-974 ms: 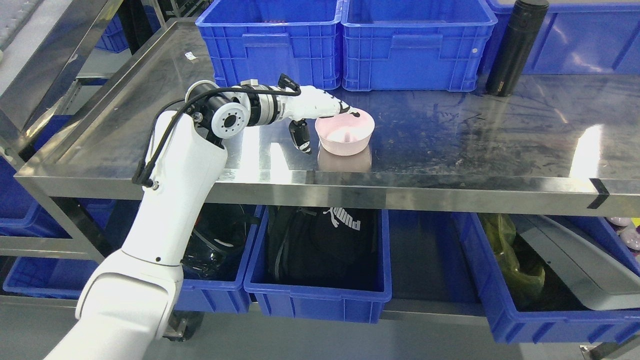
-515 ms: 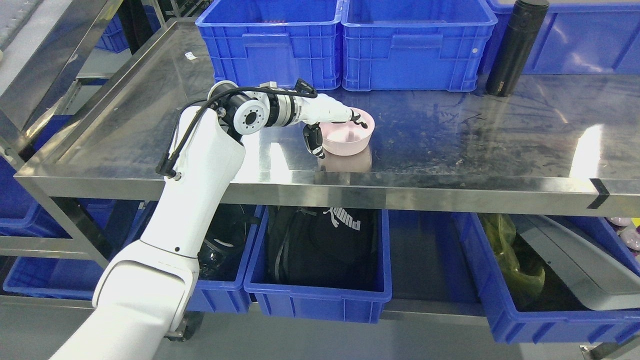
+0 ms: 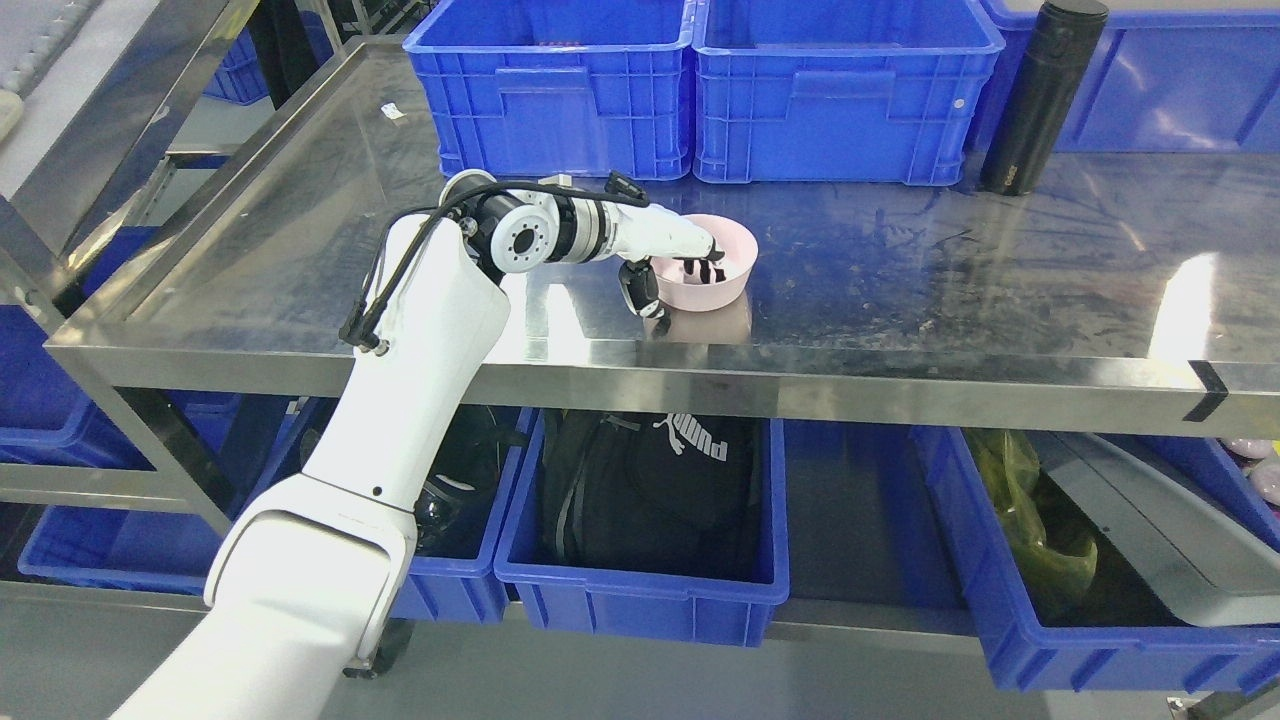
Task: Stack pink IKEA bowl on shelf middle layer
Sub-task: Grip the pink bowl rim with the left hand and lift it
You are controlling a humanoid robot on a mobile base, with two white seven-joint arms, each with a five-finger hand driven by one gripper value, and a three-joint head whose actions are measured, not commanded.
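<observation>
One view only, from the head: small pink plastic bowl (image 3: 706, 262) upright on the steel shelf (image 3: 900, 270), near the front edge. White left hand (image 3: 672, 262) pinching the bowl's near-left rim, fingers (image 3: 704, 268) hooked inside, thumb outside. Only that arm in reach; no second bowl visible for stacking.

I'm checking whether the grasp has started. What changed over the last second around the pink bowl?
The left hand moved further over the pink bowl: its fingers, flat across the rim a second ago, now curl down inside, with the thumb outside the near wall. The arm's elbow came in closer. The whole view shifted slightly, so the camera moved. The bowl still sits on the steel shelf; the black bottle and blue crates are unchanged.
</observation>
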